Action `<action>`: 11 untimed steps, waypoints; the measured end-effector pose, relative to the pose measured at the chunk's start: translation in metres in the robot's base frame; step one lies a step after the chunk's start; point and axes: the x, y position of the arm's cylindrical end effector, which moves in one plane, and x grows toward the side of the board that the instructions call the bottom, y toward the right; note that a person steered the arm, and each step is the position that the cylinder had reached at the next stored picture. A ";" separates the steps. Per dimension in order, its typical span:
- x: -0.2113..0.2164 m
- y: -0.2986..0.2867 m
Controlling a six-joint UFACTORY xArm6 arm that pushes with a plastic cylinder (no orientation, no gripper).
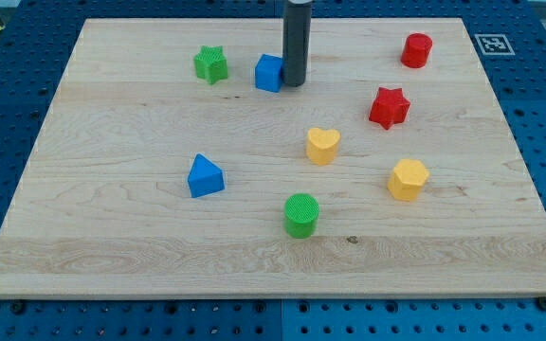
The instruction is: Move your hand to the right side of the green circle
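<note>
Tip touching blue cube; ribbed green cylinder apart.

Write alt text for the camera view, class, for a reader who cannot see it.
My tip rests beside the blue cube near the view's top of a wooden board, far from the green circle near the bottom. Other coloured blocks lie scattered between.

So my tip is planted near the view's top, a bit right of centre, with the dark rod going straight up out of frame.
</note>
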 end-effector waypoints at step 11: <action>0.239 0.053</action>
